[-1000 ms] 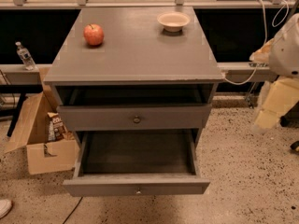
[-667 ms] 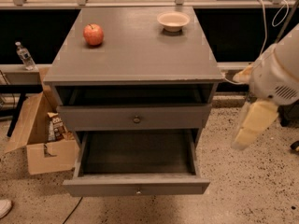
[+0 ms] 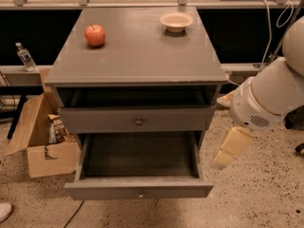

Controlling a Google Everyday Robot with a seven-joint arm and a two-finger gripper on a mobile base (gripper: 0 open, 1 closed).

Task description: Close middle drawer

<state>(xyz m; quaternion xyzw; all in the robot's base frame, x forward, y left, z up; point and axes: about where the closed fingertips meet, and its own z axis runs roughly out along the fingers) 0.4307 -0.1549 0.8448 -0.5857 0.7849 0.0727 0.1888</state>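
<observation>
The middle drawer is a wide grey drawer pulled far out at the bottom of the grey cabinet. Its dark inside is open to view, and its flat front has a tiny pale knob. Above it, the taller drawer front with a dark knob stands slightly out. My gripper is a cream-coloured piece hanging down from the white arm. It is in the air just right of the open drawer's right side, apart from it and holding nothing.
A red apple and a pale bowl sit on the cabinet top. An open cardboard box stands on the floor at the left. A water bottle stands on a ledge behind it. The floor is speckled.
My arm and gripper have moved left and down, from the far right edge toward the cabinet's right side. The drawers have not moved.
</observation>
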